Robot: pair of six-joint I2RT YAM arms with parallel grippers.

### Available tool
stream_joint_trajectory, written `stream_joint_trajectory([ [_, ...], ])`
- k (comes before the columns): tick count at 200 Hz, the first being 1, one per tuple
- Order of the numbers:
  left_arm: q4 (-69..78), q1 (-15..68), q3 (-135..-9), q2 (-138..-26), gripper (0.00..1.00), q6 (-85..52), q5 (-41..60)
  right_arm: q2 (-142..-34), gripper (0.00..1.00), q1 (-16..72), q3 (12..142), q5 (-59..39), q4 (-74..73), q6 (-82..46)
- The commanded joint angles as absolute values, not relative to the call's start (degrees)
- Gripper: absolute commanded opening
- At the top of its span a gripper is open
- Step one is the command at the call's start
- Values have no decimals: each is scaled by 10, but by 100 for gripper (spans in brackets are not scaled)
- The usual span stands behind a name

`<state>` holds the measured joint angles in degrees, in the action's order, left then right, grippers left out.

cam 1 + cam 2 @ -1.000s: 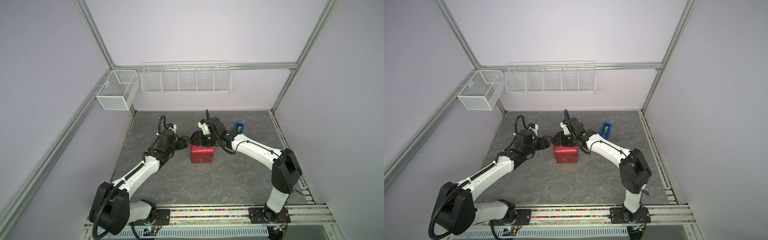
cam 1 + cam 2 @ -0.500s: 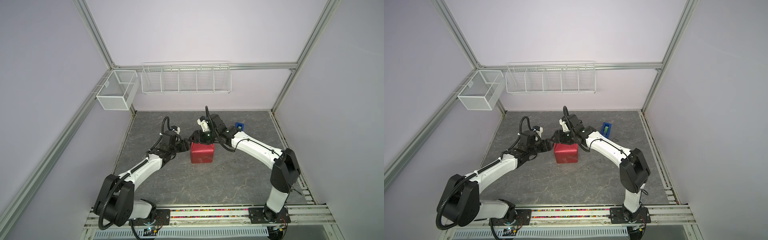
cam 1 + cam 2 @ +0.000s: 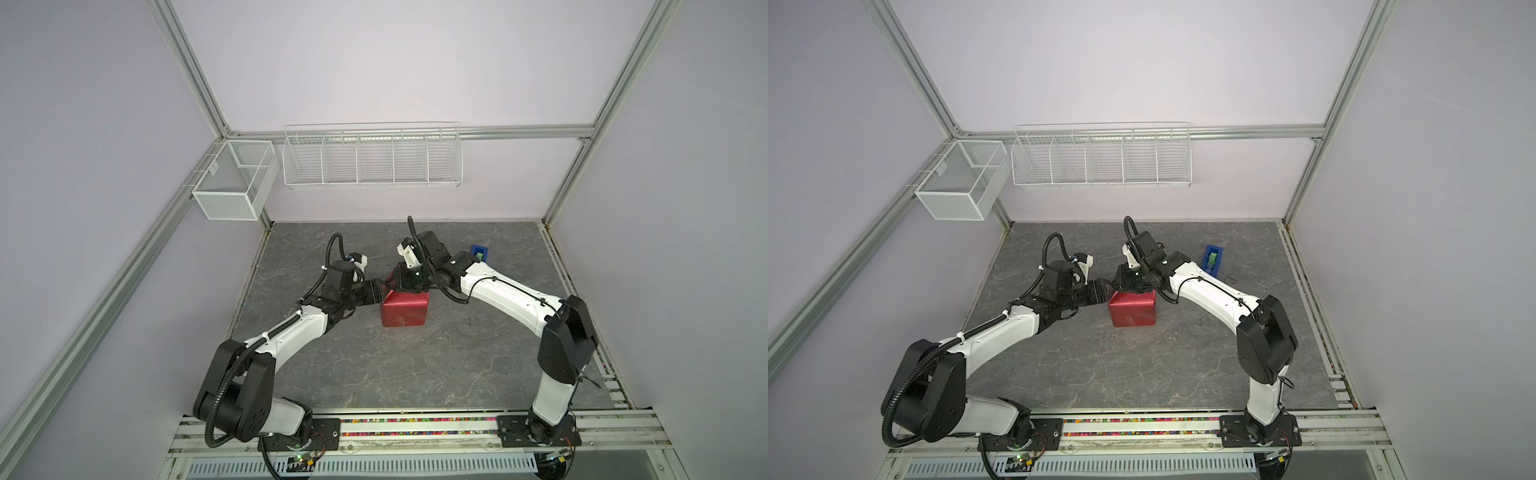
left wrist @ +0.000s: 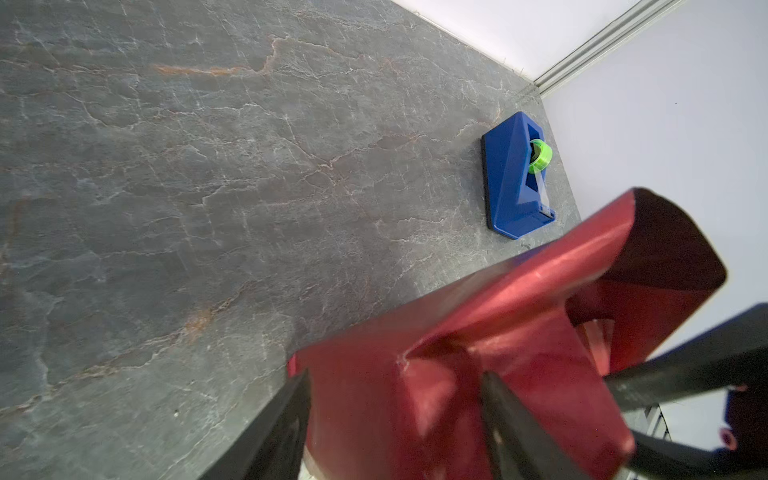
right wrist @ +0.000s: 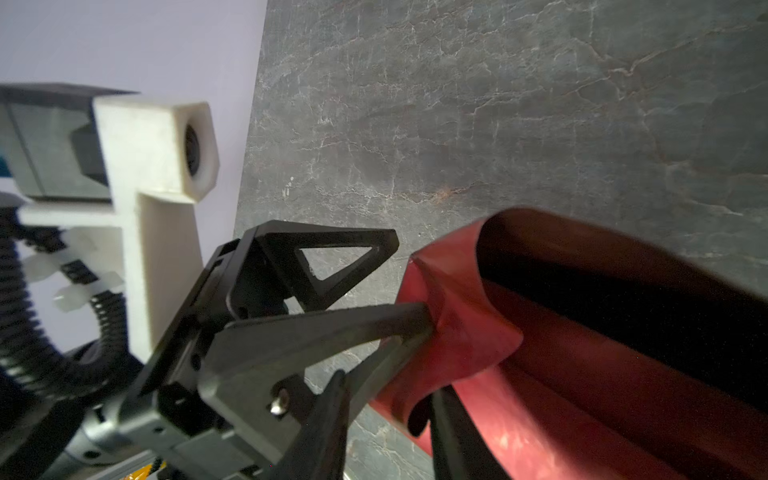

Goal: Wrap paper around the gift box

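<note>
Left arm has swung in since a second ago. The left claw [image 3: 379, 290] was then clear of the parcel and now sits at its upper left edge. The right claw [image 3: 405, 281] has drawn back from over the top to the rear left corner, jaws narrower than before.

- The paper [image 3: 405, 313] covers the gift box on every face seen in both top views; the box itself is hidden.
- Parcel stands upright mid-table [image 3: 374, 365].
- Left end unsealed: loose flaps [image 4: 519, 299] stand out from it.
- Left claw: jaws apart. In the right wrist view the lower finger [image 5: 374, 328] touches a flap edge and the upper one is just clear.
- Right claw: fingers [image 5: 455, 436] lie either side of a paper fold. Cannot tell whether it pinches.
- Tape dispenser [image 3: 1212, 257] sits rear right, well apart.
</note>
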<state>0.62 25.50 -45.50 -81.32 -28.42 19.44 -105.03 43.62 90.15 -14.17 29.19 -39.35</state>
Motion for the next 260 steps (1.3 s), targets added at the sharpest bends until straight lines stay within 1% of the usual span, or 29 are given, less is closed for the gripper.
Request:
stream_joint_trajectory([
  [1,17,254,-471,-819,65,-288,203,-1052,28,440,912,-134,307,-392],
  [16,17,254,-471,-818,65,-288,203,-1052,20,439,911,-134,308,-391],
  [31,15,254,-471,-812,65,-288,200,-1048,9,439,910,-134,312,-389],
  [35,14,254,-471,-810,65,-287,198,-1046,7,439,908,-132,314,-388],
  [98,-49,254,-493,-780,66,-259,140,-1020,7,438,847,-107,317,-396],
  [126,-56,254,-494,-781,69,-267,150,-1017,7,437,825,-93,313,-398],
  [156,-44,254,-486,-785,70,-299,165,-1016,7,437,812,-81,315,-398],
  [246,-40,278,-473,-839,62,-311,204,-1004,7,438,812,-73,314,-399],
  [260,-42,280,-471,-849,60,-309,200,-999,8,438,815,-68,321,-399],
])
